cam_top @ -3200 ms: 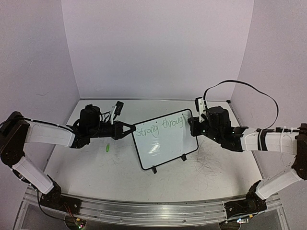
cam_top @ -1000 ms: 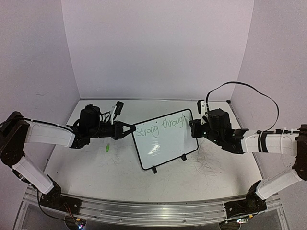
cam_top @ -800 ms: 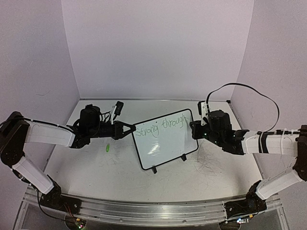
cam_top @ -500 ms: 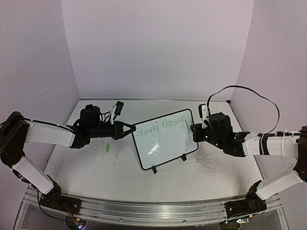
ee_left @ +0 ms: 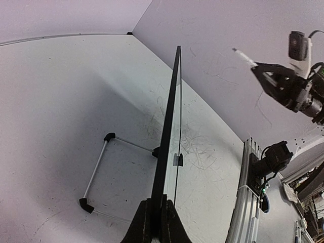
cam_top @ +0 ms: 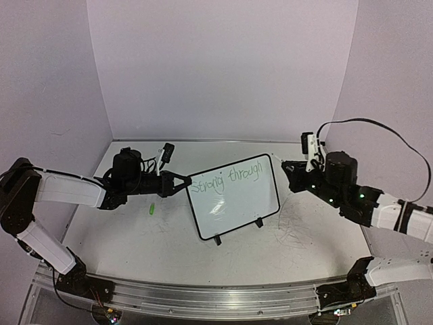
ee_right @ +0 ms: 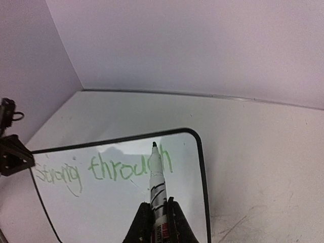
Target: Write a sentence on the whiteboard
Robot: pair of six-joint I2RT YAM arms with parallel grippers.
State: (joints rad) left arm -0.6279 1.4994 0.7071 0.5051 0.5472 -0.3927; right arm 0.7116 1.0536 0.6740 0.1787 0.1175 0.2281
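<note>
While the left gripper (cam_top: 183, 184) pinches the whiteboard (cam_top: 237, 203) by its left edge, the whiteboard stands mid-table (cam_top: 169, 250) on its feet, its long axis running left to right. The sentence (cam_top: 226, 180), "Strong through", follows that axis. The right gripper (cam_top: 287, 168), clamped on a marker (ee_right: 157, 177), hangs just beyond the right edge. The tip points left and is not touching.

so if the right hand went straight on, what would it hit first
Likely the whiteboard: the marker in the right hand aims at its top right, by "through". The tip seems short of it, but depth is unclear.
</note>
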